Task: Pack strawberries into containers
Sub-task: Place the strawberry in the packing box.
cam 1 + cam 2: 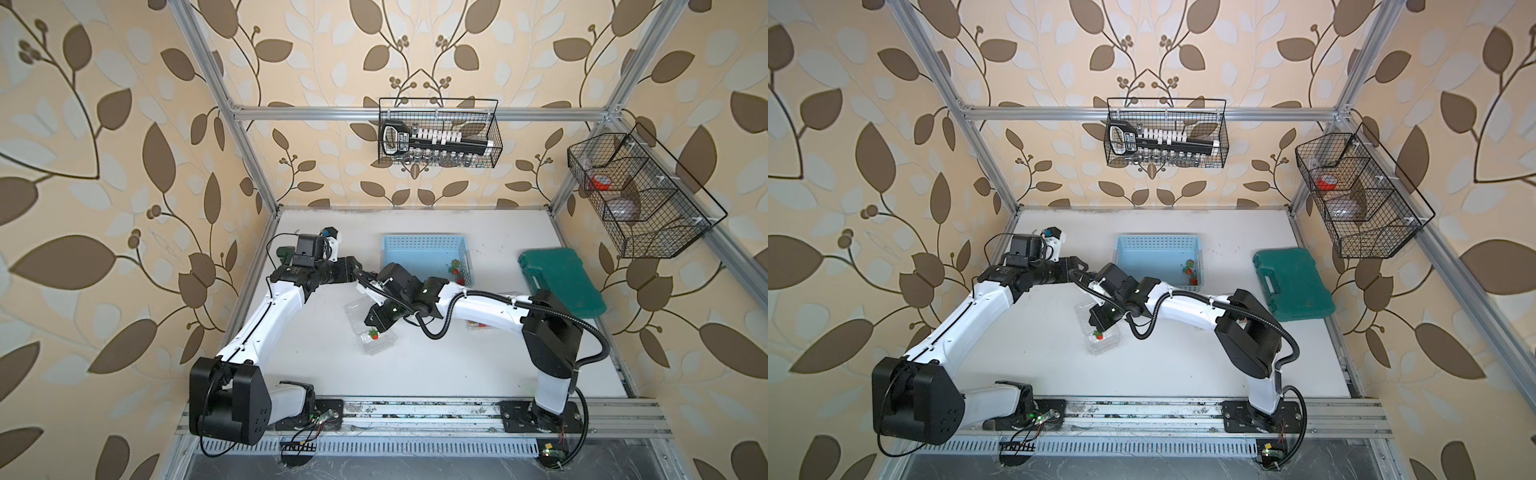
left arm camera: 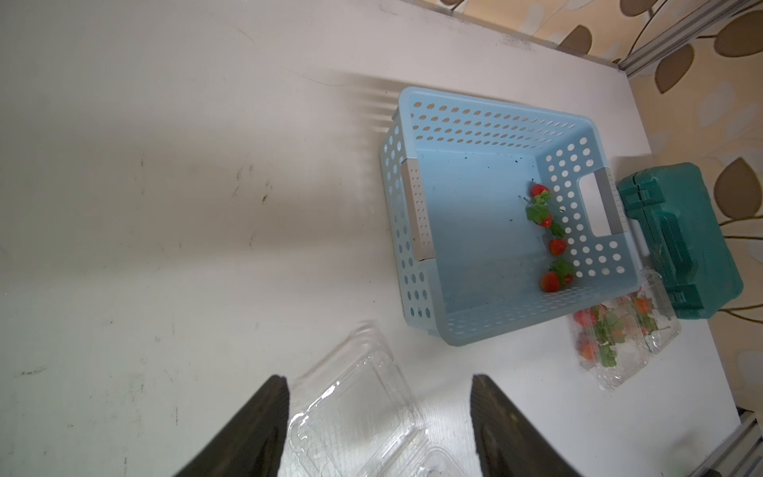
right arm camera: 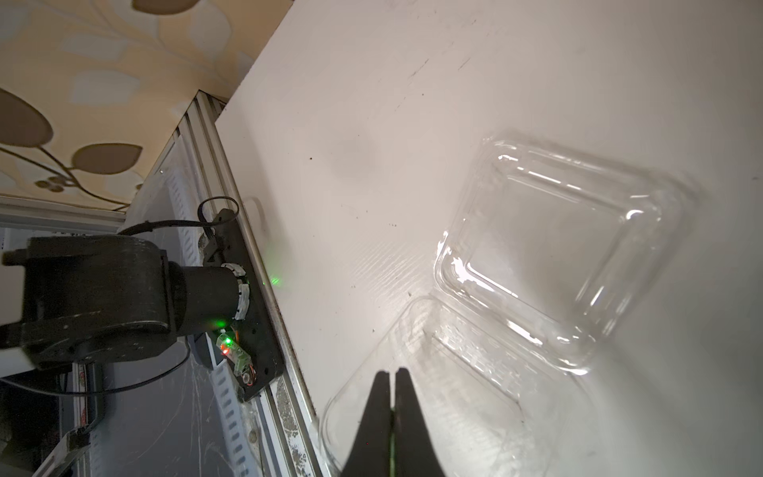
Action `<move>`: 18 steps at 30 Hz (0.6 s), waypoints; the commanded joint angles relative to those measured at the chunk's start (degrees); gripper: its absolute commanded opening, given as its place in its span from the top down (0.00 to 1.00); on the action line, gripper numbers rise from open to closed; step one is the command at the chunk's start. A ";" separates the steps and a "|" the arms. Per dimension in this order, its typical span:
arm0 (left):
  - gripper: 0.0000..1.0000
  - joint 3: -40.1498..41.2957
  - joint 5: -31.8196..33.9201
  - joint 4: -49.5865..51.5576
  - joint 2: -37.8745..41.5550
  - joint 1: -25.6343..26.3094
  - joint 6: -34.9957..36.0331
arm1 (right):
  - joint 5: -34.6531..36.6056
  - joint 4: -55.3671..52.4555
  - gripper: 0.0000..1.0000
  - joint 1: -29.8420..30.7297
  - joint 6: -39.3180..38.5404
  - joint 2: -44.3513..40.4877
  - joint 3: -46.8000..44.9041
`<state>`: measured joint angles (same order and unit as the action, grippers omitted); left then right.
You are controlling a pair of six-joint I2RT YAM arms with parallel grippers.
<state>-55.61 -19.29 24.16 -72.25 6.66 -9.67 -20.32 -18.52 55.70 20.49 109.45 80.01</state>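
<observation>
Just in front of the blue basket (image 2: 487, 119), an open container (image 1: 380, 345) lies on the bench (image 1: 415, 374) with one strawberry (image 1: 375, 335) held above it, just beneath the right gripper (image 3: 390, 373), whose jaws press together; the left gripper (image 2: 380, 380) hangs spread above it.

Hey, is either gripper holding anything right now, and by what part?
The right gripper seems shut on a strawberry by its green cap, above the open container. The left gripper is open and holds nothing.

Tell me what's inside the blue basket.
At least four strawberries lie along one end wall of the basket; the rest of its floor is bare. Leaves may hide more; in both top views an arm covers a corner.
</observation>
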 commanded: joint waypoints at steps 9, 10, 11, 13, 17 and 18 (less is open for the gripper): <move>0.29 -1.09 -1.37 -1.48 1.78 -0.31 -0.86 | 1.90 0.34 0.82 -0.07 0.57 2.08 -2.05; 0.29 -1.12 -1.37 -1.47 1.79 -0.33 -0.86 | 2.15 0.11 0.81 -0.02 0.37 2.04 -2.14; 0.29 -1.09 -1.39 -1.42 1.76 -0.28 -0.86 | 2.46 -0.16 0.80 -0.05 0.30 1.92 -2.14; 0.29 -1.08 -1.45 -1.45 1.68 -0.33 -0.81 | 3.23 -0.50 0.77 -0.13 0.05 1.34 -2.31; 0.29 -1.03 -1.54 -1.35 1.62 -0.33 -0.73 | 4.73 -1.29 0.74 -2.11 0.30 -1.46 -2.52; 0.29 -1.15 -1.55 -1.35 1.65 -0.33 -0.72 | 4.85 -1.17 0.73 -3.23 0.60 -2.79 -2.95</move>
<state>-55.61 -19.51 23.90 -72.05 6.66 -10.50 -17.54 -18.52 54.87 21.17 109.86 78.52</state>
